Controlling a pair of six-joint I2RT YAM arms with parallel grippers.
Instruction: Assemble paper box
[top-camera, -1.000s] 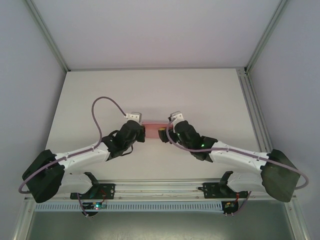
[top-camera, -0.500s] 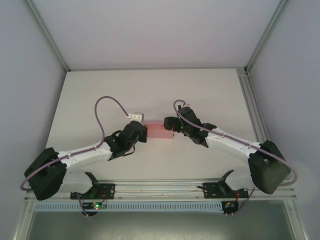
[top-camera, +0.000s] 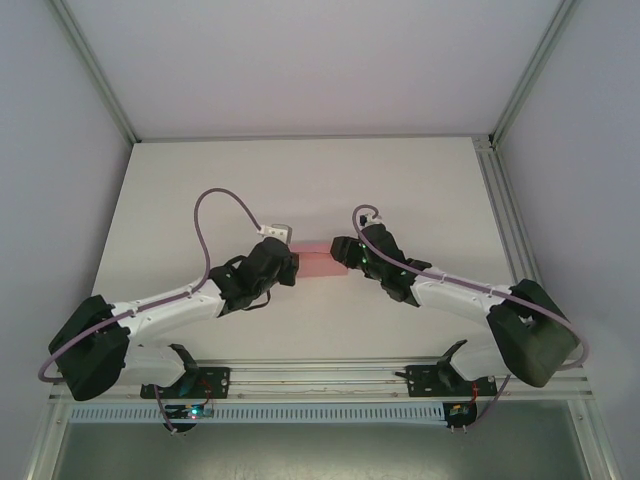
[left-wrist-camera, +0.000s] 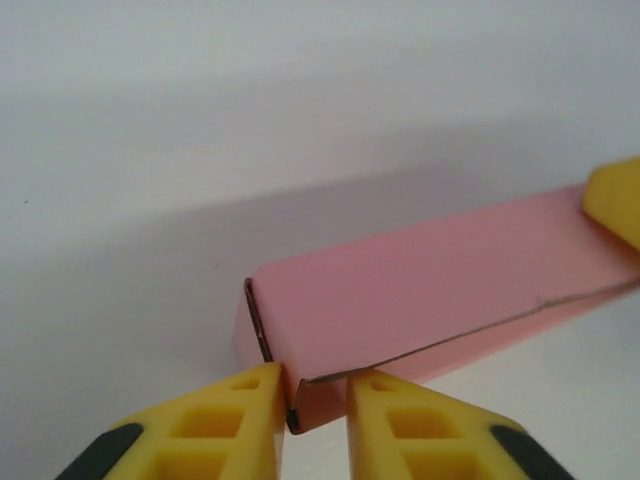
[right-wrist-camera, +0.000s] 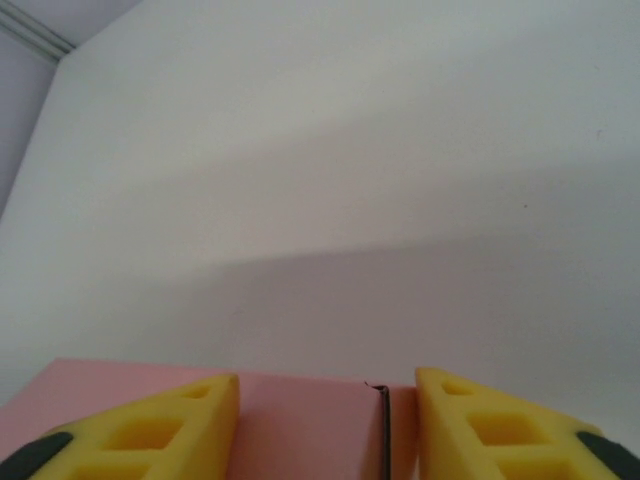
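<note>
Left gripper (left-wrist-camera: 316, 388) and right gripper (right-wrist-camera: 326, 385) at pink box (left-wrist-camera: 430, 285) ends.
Left flanks its corner, grip unclear; right open over it.

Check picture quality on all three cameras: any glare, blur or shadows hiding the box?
Top view: even, soft light, no glare, box small but clear. Left wrist: box sharp, broad soft shadow on the table behind it. Right wrist: box edge soft, close to the lens, faint shadow beyond.
</note>
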